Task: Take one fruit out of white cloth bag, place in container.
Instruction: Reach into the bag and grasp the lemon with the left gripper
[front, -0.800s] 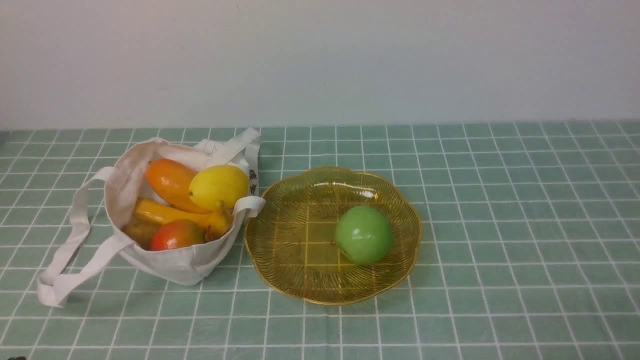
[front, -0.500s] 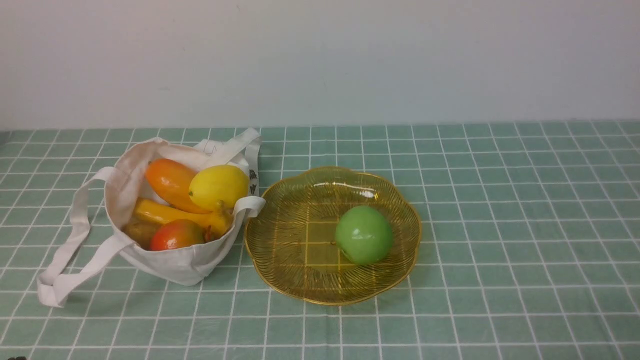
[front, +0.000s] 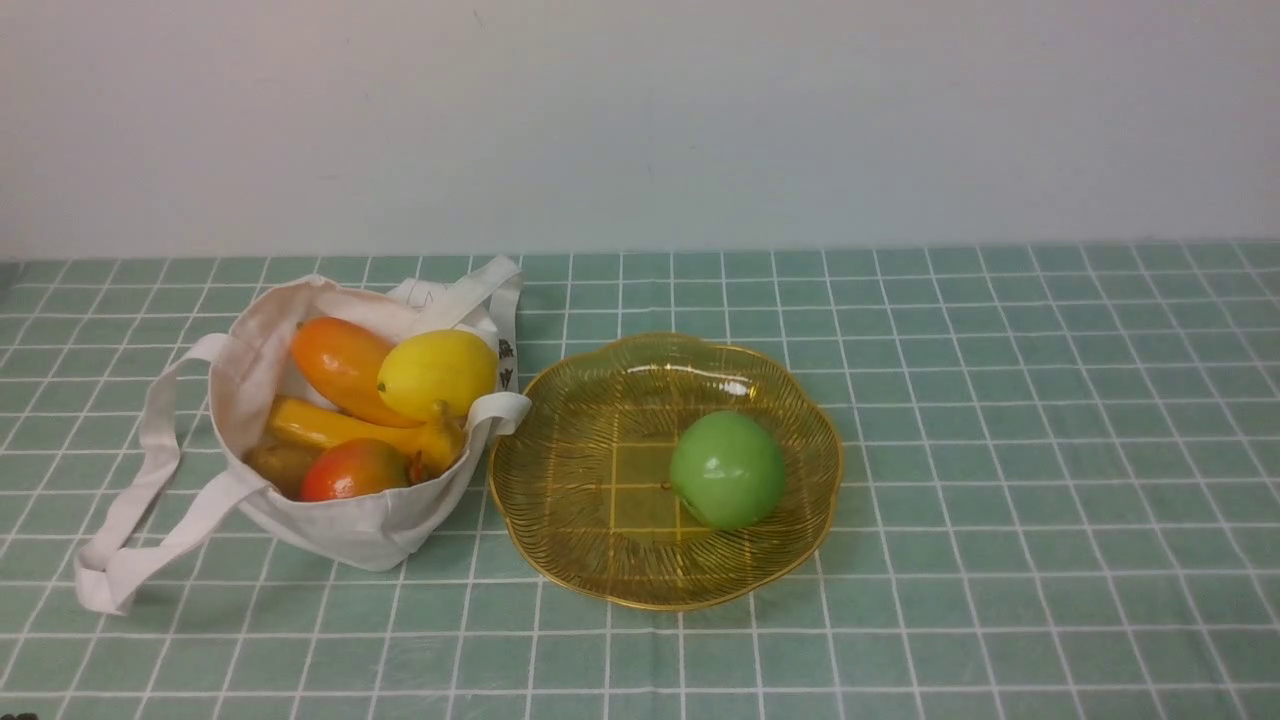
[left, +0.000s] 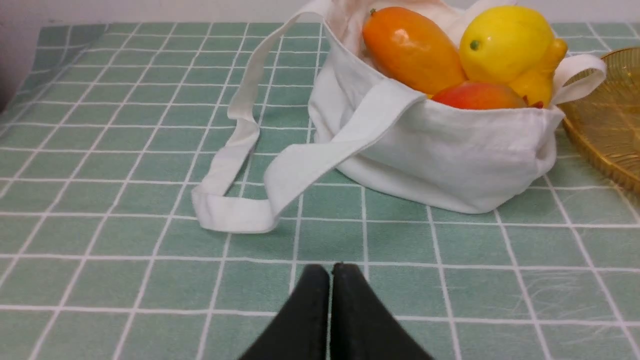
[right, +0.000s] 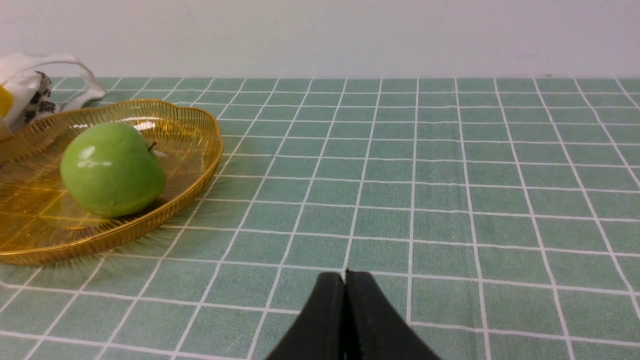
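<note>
Lemon (front: 438, 373), bright yellow with a small green nub, is sitting on top of the fruit pile inside the white cloth bag (front: 350, 525), leaning against an orange mango-like fruit (front: 340, 368) to its left. Below them a yellow banana (front: 330, 428), a red-orange fruit (front: 352, 470) and a brownish fruit (front: 280, 462) are filling the rest of the open tote. Its long strap handles (front: 140, 480) are trailing across the green checked tablecloth (front: 1000, 450) toward the robot's left. One short loop of strap is drooping over the bag's right edge, just beside the rim of the amber dish (front: 590, 585), a shallow ribbed container with a scalloped edge that is standing immediately right of the bag. A glossy green apple (front: 727, 469) is lying inside the dish, right of its centre. In the wrist views, the left gripper (left: 330, 270) is pointing at the bag from its near side over bare cloth, its black jaws pressed together and holding nothing. The right gripper (right: 345, 275) is hanging over the cloth off the dish's right side, jaws likewise closed and empty. A plain pale wall (front: 640, 120) is running behind the table.
</note>
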